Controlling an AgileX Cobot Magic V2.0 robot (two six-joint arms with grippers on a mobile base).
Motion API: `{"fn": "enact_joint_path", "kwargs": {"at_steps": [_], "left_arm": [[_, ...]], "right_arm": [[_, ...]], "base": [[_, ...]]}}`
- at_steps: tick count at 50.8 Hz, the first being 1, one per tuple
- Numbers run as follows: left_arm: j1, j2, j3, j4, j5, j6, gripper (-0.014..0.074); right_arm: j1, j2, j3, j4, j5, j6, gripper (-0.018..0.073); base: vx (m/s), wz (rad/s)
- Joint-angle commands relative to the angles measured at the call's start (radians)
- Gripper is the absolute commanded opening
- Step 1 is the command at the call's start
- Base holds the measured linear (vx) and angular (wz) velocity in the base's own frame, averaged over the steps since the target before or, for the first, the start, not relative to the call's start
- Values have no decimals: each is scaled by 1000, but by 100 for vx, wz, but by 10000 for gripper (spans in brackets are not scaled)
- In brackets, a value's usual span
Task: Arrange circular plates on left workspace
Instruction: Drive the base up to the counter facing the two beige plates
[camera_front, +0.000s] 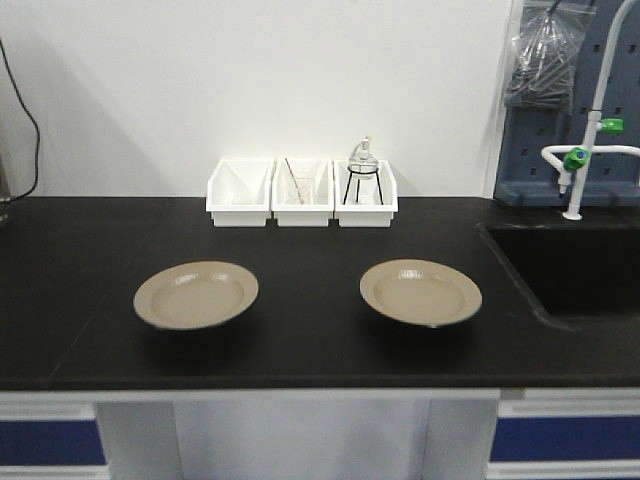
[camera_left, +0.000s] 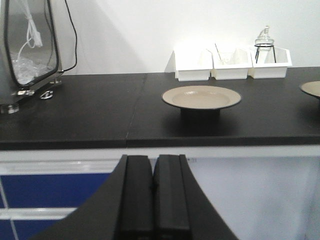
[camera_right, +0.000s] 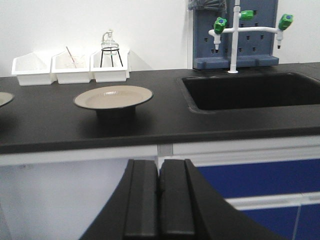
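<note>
1. Exterior front-facing view: Two round beige plates lie flat and well apart on the black countertop (camera_front: 80, 300). The left plate (camera_front: 196, 295) sits left of centre and the right plate (camera_front: 420, 292) right of centre, nearer the sink (camera_front: 575, 265). Against the far wall three white bins (camera_front: 302, 190) stand side by side. The rightmost holds a glass flask (camera_front: 362, 158) on a black wire tripod. A white tap (camera_front: 590, 140) with green knobs rises behind the sink.

2. Left wrist-mounted view: The left gripper (camera_left: 152, 161) hangs in front of the cabinet, below the counter's white edge. Its two black fingers are pressed together with nothing between them. Beyond it the left plate (camera_left: 201, 97) rests on the countertop (camera_left: 75, 110). Only the rim of the right plate (camera_left: 312, 89) shows, at the right border. The bins (camera_left: 232, 65) line the far wall, and a clear-fronted appliance (camera_left: 27, 45) stands at far left.

3. Right wrist-mounted view: The right gripper (camera_right: 159, 162) also sits low before the cabinet front, its fingers closed against each other and holding nothing. The right plate (camera_right: 113, 96) lies on the countertop (camera_right: 50, 125), left of the sink (camera_right: 250, 92). A sliver of the left plate (camera_right: 4, 98) shows at the left border.
</note>
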Motion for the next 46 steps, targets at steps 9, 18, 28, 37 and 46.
{"fn": "enact_joint_path", "kwargs": {"at_steps": [9,18,28,37,46], "left_arm": [[3,-14,20,-1,-80,-8,0],[3,-14,20,-1,-80,-8,0],[3,-14,20,-1,-80,-8,0],[3,-14,20,-1,-80,-8,0],[3,-14,20,-1,-80,-8,0]], "right_arm": [[-4,-8,18,-8,-80,-2,-1],[-4,-8,18,-8,-80,-2,-1],[-4,-8,18,-8,-80,-2,-1],[-4,-8,18,-8,-80,-2,-1],[-4,-8,18,-8,-80,-2,-1]], "base": [[52,-1],[51,-2],[48,1],[45,0],[36,-3]]}}
